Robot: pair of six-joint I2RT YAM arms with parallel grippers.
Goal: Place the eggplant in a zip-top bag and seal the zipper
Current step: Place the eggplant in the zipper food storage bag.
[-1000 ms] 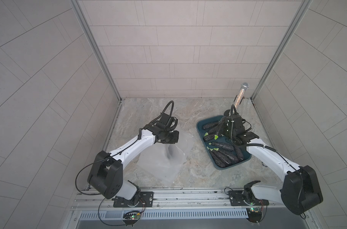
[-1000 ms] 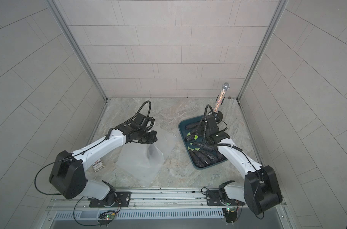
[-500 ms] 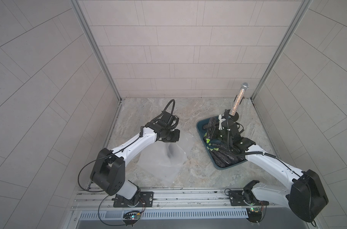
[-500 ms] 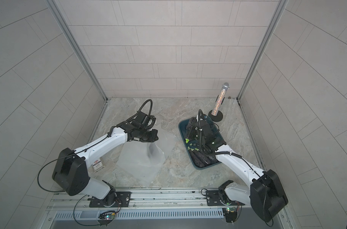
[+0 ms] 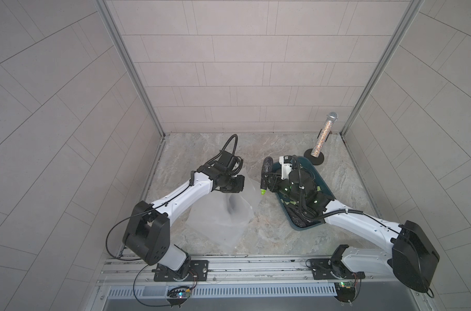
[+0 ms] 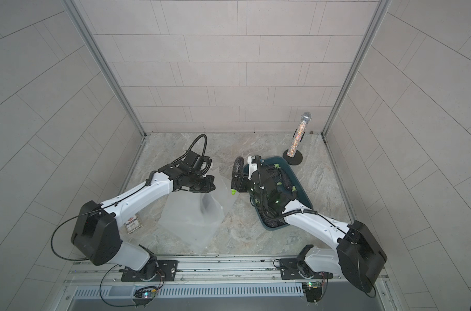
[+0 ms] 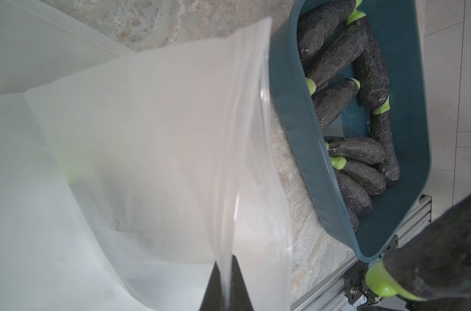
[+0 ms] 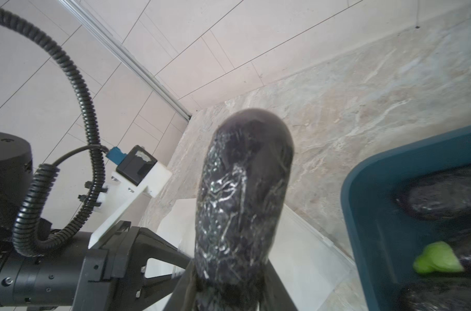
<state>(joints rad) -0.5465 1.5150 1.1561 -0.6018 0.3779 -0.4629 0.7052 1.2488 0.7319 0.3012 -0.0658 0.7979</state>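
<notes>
Since a second back, right claw has come up out of the bin with one eggplant and swung bagward; left claw hardly shifted

Nearest: zip-top bag, limp clear film slumped on the marble, far lip raised. Left claw pressed together on that lip, film running between the fingertips. One layer only, I judge, so the mouth gapes

Next out: eggplant in the air just beside the bin's bag-side rim, green stem end down, blunt end up. Right claw pinches it across the narrower lower half. Skin dark, glossy, crinkled like a wrap. Likely light, slightly yielding, slick. Hold belongs nearer the middle than the taper, or it may squirt free. Bag film will fold if nudged, so stem end goes in first

Beyond: more eggplants lying in the bin

Farthest: glittery microphone upright on its stand, well apart from the work
</notes>
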